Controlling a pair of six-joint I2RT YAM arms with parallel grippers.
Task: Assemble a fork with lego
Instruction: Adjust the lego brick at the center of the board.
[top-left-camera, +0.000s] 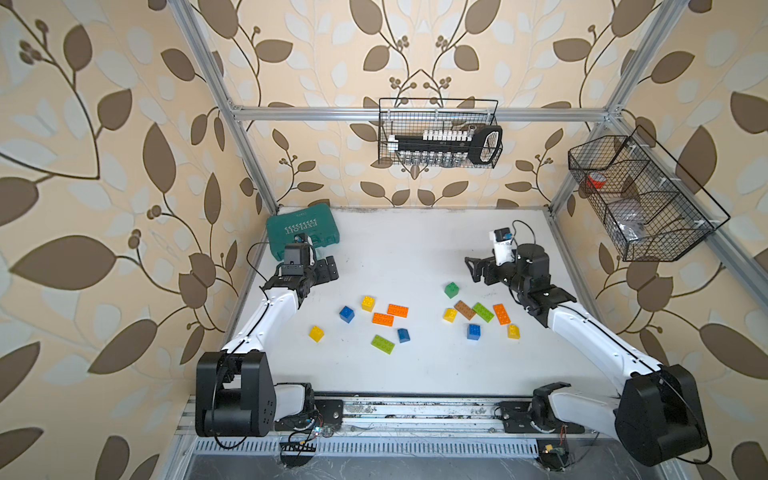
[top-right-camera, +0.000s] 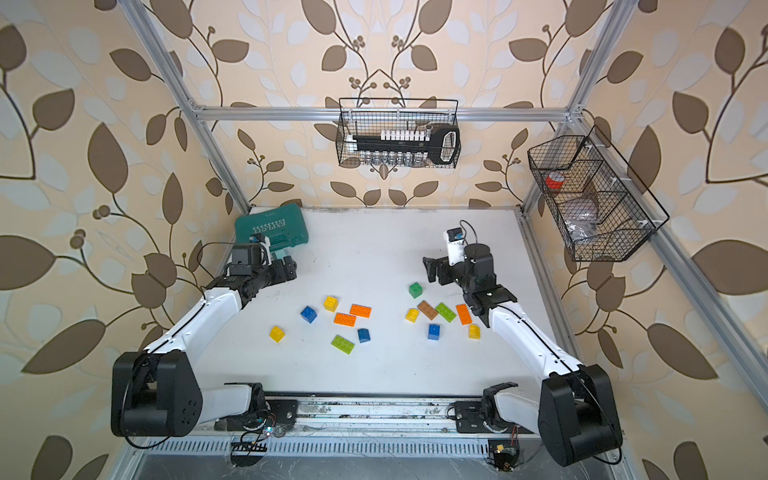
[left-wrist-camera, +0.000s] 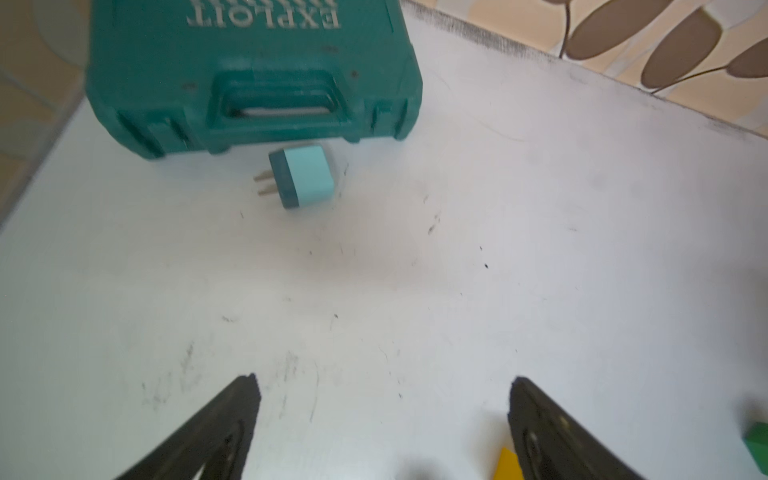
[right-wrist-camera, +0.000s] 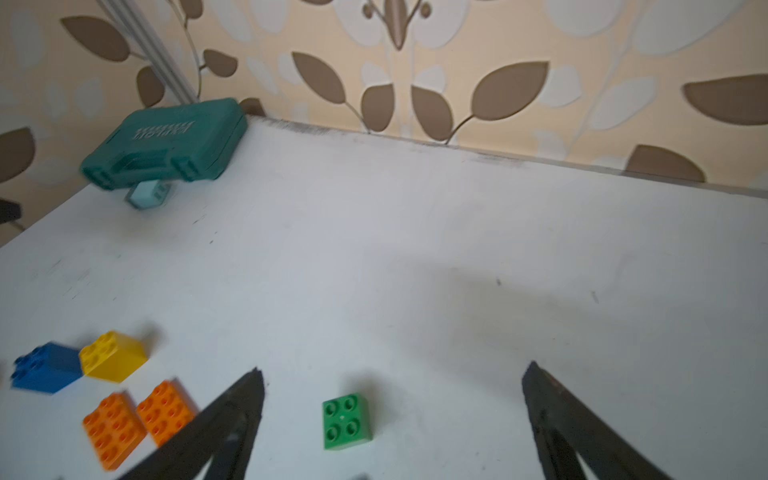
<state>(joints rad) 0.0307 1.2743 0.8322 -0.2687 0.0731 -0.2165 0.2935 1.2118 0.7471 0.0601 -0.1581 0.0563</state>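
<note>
Loose lego lies on the white table (top-left-camera: 415, 249) in two clusters. The left cluster holds two yellow squares (top-left-camera: 368, 303), two blue squares (top-left-camera: 347, 314), two orange rectangles (top-left-camera: 397, 310) and a lime rectangle (top-left-camera: 382, 344). The right cluster holds a green square (top-left-camera: 451, 289), a brown rectangle (top-left-camera: 464, 309), a lime one (top-left-camera: 483, 312) and an orange one (top-left-camera: 502, 314). My left gripper (top-left-camera: 328, 269) (left-wrist-camera: 383, 380) hovers open behind the left cluster, holding nothing. My right gripper (top-left-camera: 473, 270) (right-wrist-camera: 394, 370) is open just behind the green square (right-wrist-camera: 346, 421), apart from it.
A teal tool case (top-left-camera: 302, 232) sits in the back left corner with a light blue plug adapter (left-wrist-camera: 303, 176) lying in front of it. Wire baskets hang on the back wall (top-left-camera: 440, 133) and the right wall (top-left-camera: 640, 199). Metal frame posts stand at the table's corners.
</note>
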